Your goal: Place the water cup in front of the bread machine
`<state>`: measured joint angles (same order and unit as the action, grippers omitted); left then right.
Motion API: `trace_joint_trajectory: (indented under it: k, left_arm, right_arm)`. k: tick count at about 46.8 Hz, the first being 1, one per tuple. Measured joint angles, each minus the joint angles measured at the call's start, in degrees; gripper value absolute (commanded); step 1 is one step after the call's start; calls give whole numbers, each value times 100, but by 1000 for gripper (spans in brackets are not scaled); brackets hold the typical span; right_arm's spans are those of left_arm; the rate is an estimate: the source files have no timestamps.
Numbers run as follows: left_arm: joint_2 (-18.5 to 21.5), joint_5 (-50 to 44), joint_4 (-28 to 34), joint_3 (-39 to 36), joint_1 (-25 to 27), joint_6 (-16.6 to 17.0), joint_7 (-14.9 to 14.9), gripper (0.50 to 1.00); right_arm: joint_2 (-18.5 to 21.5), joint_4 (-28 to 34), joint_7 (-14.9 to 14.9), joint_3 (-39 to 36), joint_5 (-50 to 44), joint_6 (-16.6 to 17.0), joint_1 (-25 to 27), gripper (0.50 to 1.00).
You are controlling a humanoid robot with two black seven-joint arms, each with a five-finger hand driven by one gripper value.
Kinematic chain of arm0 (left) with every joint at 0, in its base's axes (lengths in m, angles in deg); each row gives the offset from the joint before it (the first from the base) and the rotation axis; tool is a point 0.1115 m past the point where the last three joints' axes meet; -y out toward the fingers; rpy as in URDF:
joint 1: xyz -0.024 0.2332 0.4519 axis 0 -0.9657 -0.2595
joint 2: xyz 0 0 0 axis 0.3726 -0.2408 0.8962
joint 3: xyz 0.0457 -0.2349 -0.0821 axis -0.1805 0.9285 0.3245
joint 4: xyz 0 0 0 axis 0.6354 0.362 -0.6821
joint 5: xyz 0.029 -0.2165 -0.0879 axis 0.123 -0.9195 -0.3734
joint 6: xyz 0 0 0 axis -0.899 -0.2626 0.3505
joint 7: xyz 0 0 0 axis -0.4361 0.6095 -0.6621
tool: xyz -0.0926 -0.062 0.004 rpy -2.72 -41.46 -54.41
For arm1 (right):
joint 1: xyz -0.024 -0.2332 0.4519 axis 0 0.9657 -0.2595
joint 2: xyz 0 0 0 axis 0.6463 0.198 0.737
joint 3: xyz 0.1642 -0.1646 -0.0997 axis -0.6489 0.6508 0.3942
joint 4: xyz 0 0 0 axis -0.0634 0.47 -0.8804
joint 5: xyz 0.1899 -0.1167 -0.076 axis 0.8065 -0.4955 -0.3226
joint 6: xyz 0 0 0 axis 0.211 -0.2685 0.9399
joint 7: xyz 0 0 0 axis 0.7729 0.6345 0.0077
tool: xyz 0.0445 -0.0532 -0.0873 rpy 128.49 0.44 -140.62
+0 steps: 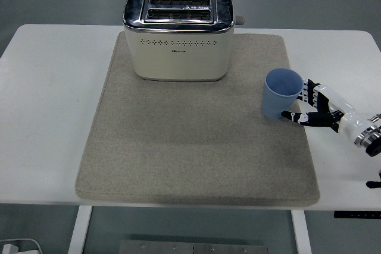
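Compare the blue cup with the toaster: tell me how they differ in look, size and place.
The cup is plain blue with one round open mouth; the toaster is cream with a chrome top and two slots. The cup is far smaller. The cup stands at the grey mat's right edge beside the right hand; the toaster sits at its far end. Both stand upright on the mat.
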<state>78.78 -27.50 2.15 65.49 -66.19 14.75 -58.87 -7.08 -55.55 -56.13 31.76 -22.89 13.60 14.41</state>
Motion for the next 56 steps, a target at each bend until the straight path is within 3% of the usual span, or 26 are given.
trace_joint_trajectory:
  k: [15, 22, 28, 33, 34, 41, 56]
  left_arm:
    - [0, 0, 0, -1, 0, 0, 0, 1000]
    - [0, 0, 0, -1, 0, 0, 0, 1000]
    - [0, 0, 0, -1, 0, 0, 0, 1000]
    - [0, 0, 0, 0, 0, 0, 0, 1000]
    - [0, 0, 0, 0, 0, 0, 0, 1000]
    - [0, 0, 0, 0, 0, 0, 0, 1000]
    - [0, 0, 0, 0, 1, 0, 0, 1000]
  right_arm:
    - [405, 368, 7, -19, 42, -15, -148, 901]
    - [489, 373, 7, -3, 68, -26, -201, 862]
    - [489, 370, 8, -5, 64, -57, -211, 736]
    - [506, 368, 14, -5, 47, -55, -234, 515]
    - [507, 368, 23, -1, 47, -54, -252, 500]
    - [506, 347, 235, 1, 47, -33, -303, 500]
    - [499, 175, 270, -54, 81, -53, -454, 500]
